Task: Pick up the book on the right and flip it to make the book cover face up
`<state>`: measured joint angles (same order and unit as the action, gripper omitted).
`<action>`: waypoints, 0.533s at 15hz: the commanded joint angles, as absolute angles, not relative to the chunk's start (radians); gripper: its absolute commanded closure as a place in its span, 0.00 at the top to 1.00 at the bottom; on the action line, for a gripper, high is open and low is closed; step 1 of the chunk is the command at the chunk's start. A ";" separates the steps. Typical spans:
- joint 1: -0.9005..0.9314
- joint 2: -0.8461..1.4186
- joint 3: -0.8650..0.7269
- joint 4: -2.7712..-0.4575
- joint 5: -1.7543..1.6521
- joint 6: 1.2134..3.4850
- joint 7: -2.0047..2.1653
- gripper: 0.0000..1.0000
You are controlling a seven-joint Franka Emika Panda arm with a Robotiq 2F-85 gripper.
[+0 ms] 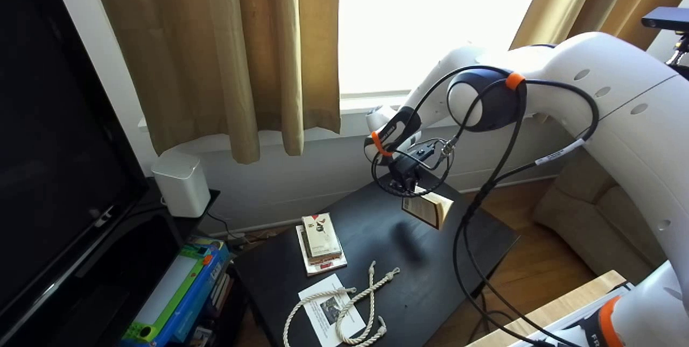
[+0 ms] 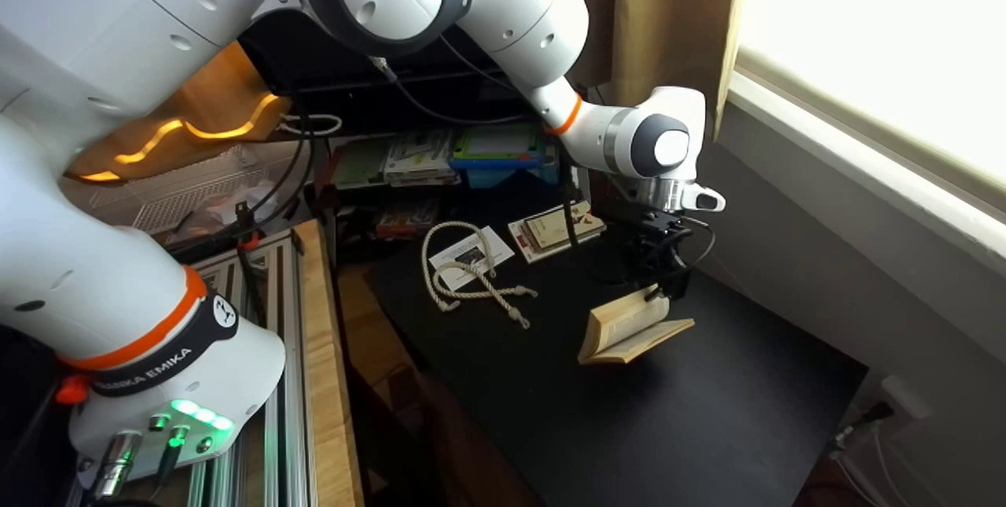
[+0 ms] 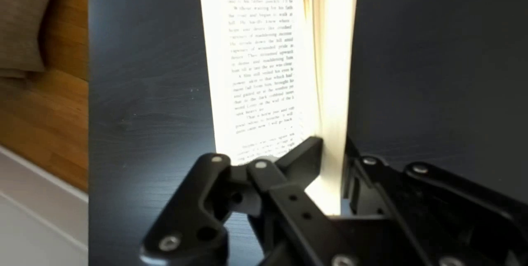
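1. Wrist view: gripper [image 3: 333, 154] clenched on book [image 3: 264, 64], one half only. Lopsided grip might let it slip or swing mid-flip.
2. In an exterior view: book held above table [image 1: 371, 234], cover [image 1: 421, 211] tilted, not up. Dropped early, may land wrong-side.
3. In an exterior view: loose half [image 2: 646, 341] splayed; lowered like this, pages could fold under.

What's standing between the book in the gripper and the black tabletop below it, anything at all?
Nothing visible. The gripper grips one half of the partly open book, held above the black tabletop. Rope and a stack of books lie off to one side.
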<state>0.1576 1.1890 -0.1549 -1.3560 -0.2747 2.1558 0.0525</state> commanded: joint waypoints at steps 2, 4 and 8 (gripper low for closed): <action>0.264 1.297 -0.247 -1.284 -0.425 2.201 0.191 0.03; 0.302 1.347 -0.286 -1.258 -0.477 2.255 0.266 0.03; 0.375 1.435 -0.372 -1.203 -0.552 2.333 0.415 0.03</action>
